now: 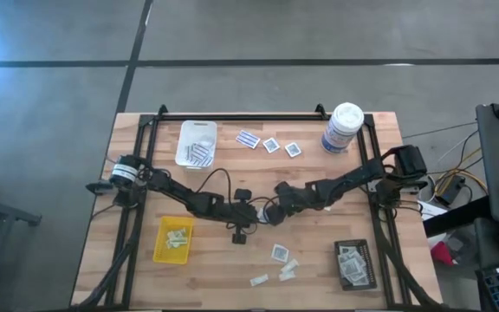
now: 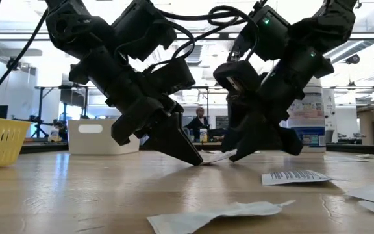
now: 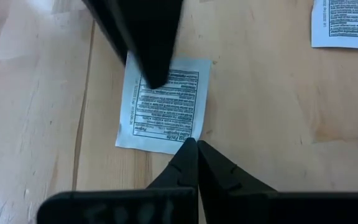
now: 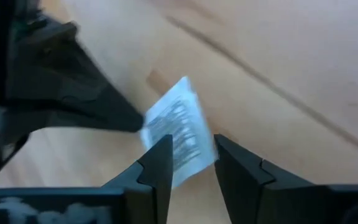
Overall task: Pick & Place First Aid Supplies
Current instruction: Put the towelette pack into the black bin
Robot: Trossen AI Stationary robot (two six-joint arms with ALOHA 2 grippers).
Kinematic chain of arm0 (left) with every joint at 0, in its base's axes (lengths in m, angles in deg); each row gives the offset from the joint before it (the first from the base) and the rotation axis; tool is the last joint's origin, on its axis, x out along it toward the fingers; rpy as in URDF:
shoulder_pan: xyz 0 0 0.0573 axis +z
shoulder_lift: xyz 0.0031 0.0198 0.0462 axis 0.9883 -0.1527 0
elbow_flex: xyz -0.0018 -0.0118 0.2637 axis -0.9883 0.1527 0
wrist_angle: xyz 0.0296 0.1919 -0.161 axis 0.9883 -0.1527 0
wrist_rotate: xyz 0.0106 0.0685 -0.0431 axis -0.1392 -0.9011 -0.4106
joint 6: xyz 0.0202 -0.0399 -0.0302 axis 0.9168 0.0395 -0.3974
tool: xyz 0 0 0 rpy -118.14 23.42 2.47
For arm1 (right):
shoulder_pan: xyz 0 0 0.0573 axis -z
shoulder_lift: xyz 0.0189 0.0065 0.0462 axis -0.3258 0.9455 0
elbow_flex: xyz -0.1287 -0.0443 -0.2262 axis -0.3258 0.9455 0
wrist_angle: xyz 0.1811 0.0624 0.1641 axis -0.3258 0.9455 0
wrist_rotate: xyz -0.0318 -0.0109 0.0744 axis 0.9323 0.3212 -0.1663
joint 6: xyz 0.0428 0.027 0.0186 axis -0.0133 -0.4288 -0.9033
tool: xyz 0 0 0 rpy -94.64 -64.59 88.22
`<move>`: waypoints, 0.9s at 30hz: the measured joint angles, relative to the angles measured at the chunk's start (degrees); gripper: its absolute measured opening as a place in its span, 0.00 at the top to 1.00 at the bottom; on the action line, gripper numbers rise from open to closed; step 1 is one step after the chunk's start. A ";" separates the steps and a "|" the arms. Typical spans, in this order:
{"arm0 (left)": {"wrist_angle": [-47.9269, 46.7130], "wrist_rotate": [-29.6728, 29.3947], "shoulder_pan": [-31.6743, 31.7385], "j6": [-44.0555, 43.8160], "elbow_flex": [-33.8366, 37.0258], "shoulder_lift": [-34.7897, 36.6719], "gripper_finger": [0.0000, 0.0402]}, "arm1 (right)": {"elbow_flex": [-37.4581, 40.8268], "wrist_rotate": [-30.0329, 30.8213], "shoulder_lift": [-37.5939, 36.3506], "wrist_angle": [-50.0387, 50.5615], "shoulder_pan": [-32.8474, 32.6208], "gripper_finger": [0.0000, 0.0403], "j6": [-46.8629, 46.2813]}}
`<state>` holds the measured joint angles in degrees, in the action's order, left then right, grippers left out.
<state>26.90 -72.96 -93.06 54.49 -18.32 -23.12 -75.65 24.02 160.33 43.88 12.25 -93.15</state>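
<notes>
1. At the middle of the high view, both arms meet over one small white packet [image 3: 165, 104] that lies on the wooden table [image 1: 128, 269].
2. The left gripper [image 3: 194, 149] is shut tight, and its tip touches one edge of that packet. The right gripper [image 4: 190, 157] has its fingers a little apart, with the packet's far edge between them. I cannot tell if it grips the packet yet.
3. Some work looks done. The white tray [image 1: 184, 154] at the upper left holds a few blue-and-white strips [image 1: 201, 152]. The yellow tray [image 1: 161, 253] at the lower left holds pale strips [image 1: 178, 239]. The black tray [image 1: 361, 279] at the lower right holds square packets [image 1: 350, 262].
4. More is left. Three loose packets [image 1: 270, 144] lie along the top of the table, near the white canister [image 1: 343, 128]. Four more loose packets [image 1: 280, 264] lie near the bottom middle.
5. So I think the job is about half done, and this packet is the one in hand now.
</notes>
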 joint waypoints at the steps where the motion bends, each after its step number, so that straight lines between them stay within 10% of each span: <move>1: 0.04 0.00 0.01 0.00 0.00 0.00 1.00 | -0.02 -0.43 0.02 -0.55 -0.02 0.73 0.08; 27: 0.22 -0.23 0.10 0.28 -0.66 1.48 0.82 | 0.03 -1.89 -1.44 0.05 -0.09 0.98 5.89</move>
<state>27.12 -73.19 -92.97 54.78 -18.98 -21.64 -75.62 22.14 158.89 43.93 12.16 -87.26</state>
